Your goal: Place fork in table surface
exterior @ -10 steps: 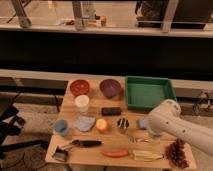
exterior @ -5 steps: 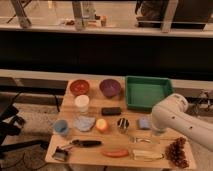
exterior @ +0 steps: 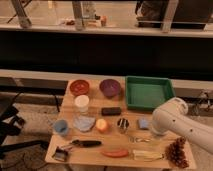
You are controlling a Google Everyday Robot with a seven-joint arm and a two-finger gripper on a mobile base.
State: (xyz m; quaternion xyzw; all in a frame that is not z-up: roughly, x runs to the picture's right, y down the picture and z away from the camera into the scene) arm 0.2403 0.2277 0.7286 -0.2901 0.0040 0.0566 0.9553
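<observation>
Robot test lab or office space, wooden table (exterior: 67, 145) laid out with sorted props, glass-railed ledge (exterior: 100, 27) beyond, office chair (exterior: 7, 125) at left (gripper hidden behind the arm (exterior: 175, 122))

Silvery fork (exterior: 140, 140) — flat on tan table surface (exterior: 67, 102) — gripper hidden.

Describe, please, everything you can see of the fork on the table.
The fork is a thin, silvery, metal-looking utensil lying flat and roughly crosswise on the table surface, right of centre near the front. It sits just ahead of the small metal cup and behind a pale yellowish item. Its right end lies just short of the white robot arm, but tines and handle cannot be told apart. The pincer is not in view, and nothing visibly grips the fork.
</observation>
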